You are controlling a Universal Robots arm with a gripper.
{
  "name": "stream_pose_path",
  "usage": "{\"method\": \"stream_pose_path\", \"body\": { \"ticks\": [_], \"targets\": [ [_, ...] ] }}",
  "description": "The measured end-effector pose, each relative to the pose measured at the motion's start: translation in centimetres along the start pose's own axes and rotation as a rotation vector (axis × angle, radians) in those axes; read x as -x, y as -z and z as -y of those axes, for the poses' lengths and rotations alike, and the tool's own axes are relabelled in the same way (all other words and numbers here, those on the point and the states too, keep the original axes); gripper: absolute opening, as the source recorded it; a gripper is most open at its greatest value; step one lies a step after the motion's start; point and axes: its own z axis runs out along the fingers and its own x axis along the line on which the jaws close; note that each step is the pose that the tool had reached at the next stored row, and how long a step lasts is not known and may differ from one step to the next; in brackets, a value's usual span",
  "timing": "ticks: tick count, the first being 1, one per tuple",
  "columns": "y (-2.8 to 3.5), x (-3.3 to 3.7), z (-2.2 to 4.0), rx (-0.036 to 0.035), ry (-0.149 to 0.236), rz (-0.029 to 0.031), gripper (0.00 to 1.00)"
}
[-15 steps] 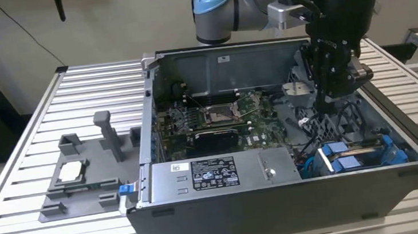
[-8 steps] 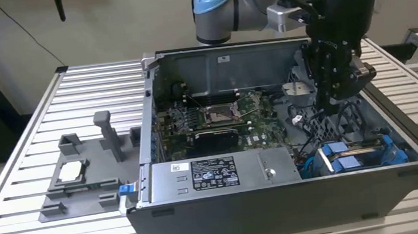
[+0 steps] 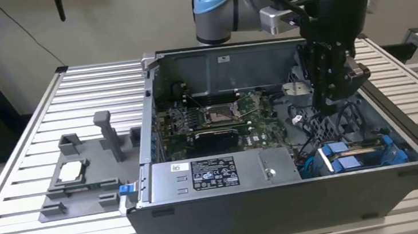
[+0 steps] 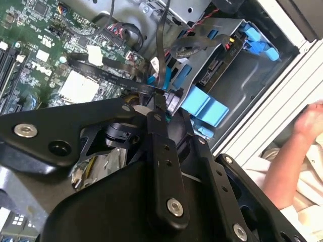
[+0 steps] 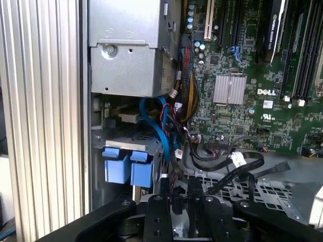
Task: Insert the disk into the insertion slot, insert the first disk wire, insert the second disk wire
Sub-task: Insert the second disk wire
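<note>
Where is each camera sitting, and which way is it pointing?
Exterior view: off the arm, above the slatted table, looking down into the computer case; arm and gripper show.
First wrist view: on the wrist, facing the motherboard; gripper links show.
Second wrist view: on the wrist, facing the drive cage; gripper links and a person's hand show.
Both wrist views share the cage's blue tabs.

beige wall (image 3: 107, 17) behind slatted table (image 3: 98, 87)
</note>
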Motion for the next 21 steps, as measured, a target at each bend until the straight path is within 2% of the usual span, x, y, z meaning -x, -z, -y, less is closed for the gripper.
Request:
{"method": "stream_pose_path", "body": {
  "ticks": [3,4,7,11,18,19,20,21],
  "targets": [
    [-0.01,0.01,-0.13,-0.0210,-0.004,-0.0015,0.29],
    [0.00,0.02,-0.19,-0.0242,-0.004,-0.0018,0.29],
    [0.00,0.03,-0.37,-0.0286,-0.005,-0.0022,0.29],
    [0.00,0.04,-0.55,-0.0413,-0.007,-0.0031,0.29],
    [0.00,0.06,-0.80,-0.0528,-0.009,-0.0039,0.29],
    [0.01,0.06,-0.83,-0.0552,-0.009,-0.0042,0.27],
    [0.01,0.06,-0.86,-0.0572,-0.010,-0.0043,0.20],
    [0.01,0.07,-0.89,-0.0588,-0.010,-0.0044,0.20]
  ]
}}
